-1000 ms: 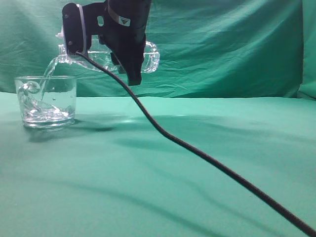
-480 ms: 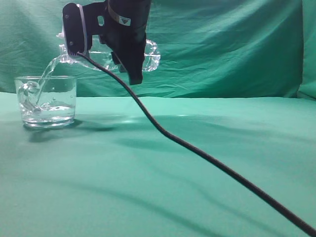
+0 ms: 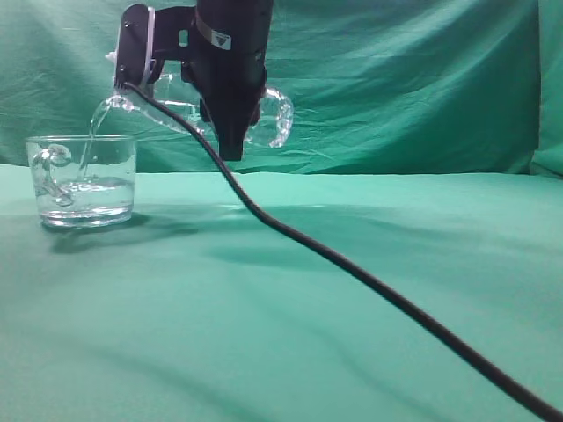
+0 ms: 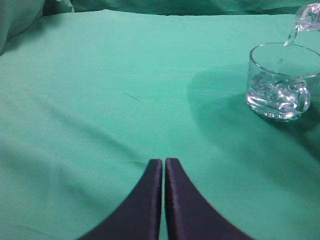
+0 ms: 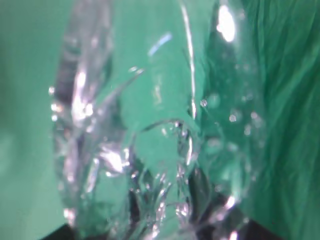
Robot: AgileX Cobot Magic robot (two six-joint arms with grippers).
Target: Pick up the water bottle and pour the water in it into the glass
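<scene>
Above the left side of the table (image 3: 352,352), the water bottle (image 3: 268,112) is lying nearly level in the air, its neck turned toward the glass (image 3: 82,180) and its ribbed base pointing to the right. The water (image 3: 91,145) is running from the mouth in a thin stream, falling just inside the glass's rim and gathering in the bottom, where it is filling roughly the lower third. The glass is standing upright on the green cloth with its curled handle showing at its left in the exterior view.

The right tool (image 3: 227,110) is gripping the bottle around its body, its black housing covering the middle of the bottle so that only the neck end and the base are showing on either side. In the right wrist view the clear plastic (image 5: 150,150) is filling almost the whole frame, blurred and beaded with droplets.

A black cable (image 3: 369,280) is trailing from the right arm down across the table toward the lower right corner.

The left tool (image 4: 164,172) is sitting low over the cloth with its two dark fingers pressed together, holding nothing, well apart from the glass, which is appearing at the upper right of its view.
</scene>
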